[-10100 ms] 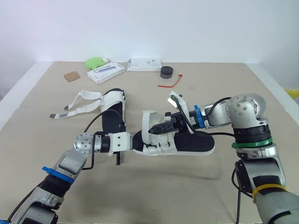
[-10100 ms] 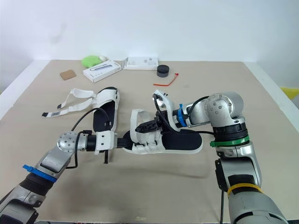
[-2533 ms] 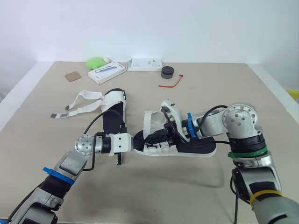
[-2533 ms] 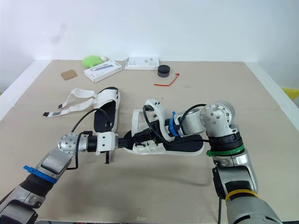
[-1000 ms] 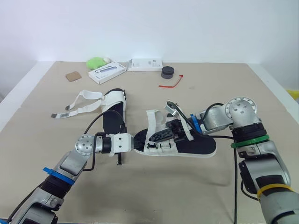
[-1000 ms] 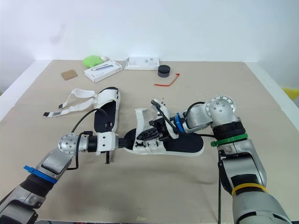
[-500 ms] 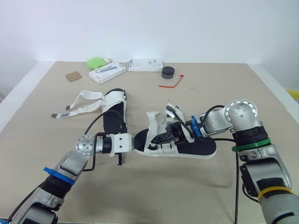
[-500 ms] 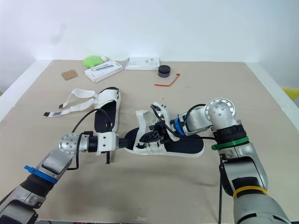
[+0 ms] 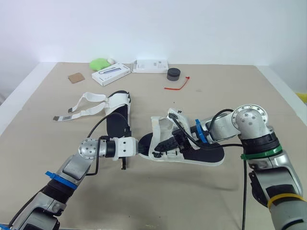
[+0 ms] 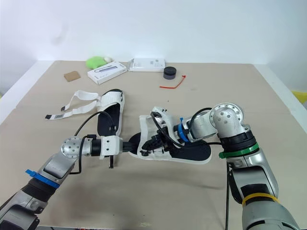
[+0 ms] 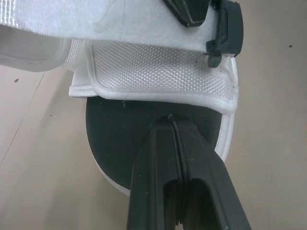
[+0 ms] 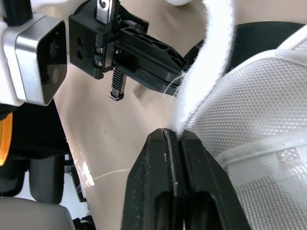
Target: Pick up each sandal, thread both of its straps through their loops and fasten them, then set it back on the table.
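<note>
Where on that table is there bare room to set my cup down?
Bare: the far right, between the red tie and the table edge; also the near strip before the held sandal. Crowded: the middle, where left claw rests on and right claw grips that sandal beside the second sandal, and the boxes at the back.

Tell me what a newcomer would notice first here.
The sandal at the middle of the table is caught between both arms. The jaws of the left gripper are shut empty and rest on its toe, and those of the right gripper pinch a white strap. Behind it on the robot's left lies a second sandal, its straps trailing loose.
</note>
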`<state>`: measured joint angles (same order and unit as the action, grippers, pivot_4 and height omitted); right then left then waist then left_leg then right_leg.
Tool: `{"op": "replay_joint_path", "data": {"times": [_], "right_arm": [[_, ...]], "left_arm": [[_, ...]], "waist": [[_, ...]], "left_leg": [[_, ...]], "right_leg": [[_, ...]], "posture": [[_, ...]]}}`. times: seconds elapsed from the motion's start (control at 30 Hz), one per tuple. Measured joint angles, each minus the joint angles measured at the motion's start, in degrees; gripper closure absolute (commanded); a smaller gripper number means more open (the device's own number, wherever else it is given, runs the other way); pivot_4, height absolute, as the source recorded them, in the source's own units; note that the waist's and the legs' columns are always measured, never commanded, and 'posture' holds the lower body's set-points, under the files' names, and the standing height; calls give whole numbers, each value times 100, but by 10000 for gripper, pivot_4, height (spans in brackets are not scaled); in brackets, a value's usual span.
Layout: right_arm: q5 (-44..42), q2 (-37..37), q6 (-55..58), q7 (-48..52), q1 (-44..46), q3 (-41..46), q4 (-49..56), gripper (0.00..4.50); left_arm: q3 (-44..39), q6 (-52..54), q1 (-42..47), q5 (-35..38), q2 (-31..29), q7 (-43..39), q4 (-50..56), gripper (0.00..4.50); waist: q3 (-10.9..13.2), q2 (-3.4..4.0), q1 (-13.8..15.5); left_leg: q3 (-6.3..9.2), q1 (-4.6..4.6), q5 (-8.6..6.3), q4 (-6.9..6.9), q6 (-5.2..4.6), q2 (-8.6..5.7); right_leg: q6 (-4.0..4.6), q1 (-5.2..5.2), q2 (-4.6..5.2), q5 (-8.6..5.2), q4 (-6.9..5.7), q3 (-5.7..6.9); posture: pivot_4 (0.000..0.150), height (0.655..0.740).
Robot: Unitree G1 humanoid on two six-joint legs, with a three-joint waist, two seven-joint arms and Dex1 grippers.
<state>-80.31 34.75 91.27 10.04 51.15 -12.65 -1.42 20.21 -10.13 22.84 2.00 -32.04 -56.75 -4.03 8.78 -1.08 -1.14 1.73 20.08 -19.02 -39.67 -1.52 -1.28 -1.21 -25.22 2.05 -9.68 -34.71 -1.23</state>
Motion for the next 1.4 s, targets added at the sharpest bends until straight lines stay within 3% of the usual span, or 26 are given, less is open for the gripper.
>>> {"op": "replay_joint_path", "data": {"times": [0.1, 0.5, 0.6, 0.73, 1.4], "right_arm": [[246, -75, -2, 159, 4, 80, 70, 18531], [1531, -609, -18, 415, 356, 600, -330, 18531], [1764, -733, 85, 475, 356, 784, -454, 26553], [1879, -765, 119, 577, 356, 834, -461, 43505], [1803, -512, 104, 885, -5, 516, 252, 44373]], "left_arm": [[1, 0, 3, 0, 0, 4, -5, 45000], [-10, -1, 28, 0, 1, 11, -68, 45000], [-9, -1, 28, 0, 2, 13, -68, 45000], [-13, -1, 14, 0, 2, 14, -68, 45000], [-3, -1, 53, 0, 7, 14, -102, 45000]], "waist": [[0, 0, 0], [0, 2, -1], [0, 2, -1], [0, 2, -2], [0, 2, -2]], "left_leg": [[1, 1, 0, -1, 0, -1], [5, -1, 9, -3, 0, 0], [4, 0, 12, -3, 4, -1], [5, -1, 12, -2, 5, -1], [9, -1, 17, -3, 12, -4]], "right_leg": [[0, 1, 1, 0, 1, 2], [9, 0, -4, 6, -3, 6], [11, 0, -2, 7, -4, 6], [11, -1, -2, 7, -5, 6], [6, 0, -3, 5, -7, 9]], "posture": [[1500, 7400], [1500, 7400], [1500, 7400], [1500, 7400], [1500, 7400]]}}
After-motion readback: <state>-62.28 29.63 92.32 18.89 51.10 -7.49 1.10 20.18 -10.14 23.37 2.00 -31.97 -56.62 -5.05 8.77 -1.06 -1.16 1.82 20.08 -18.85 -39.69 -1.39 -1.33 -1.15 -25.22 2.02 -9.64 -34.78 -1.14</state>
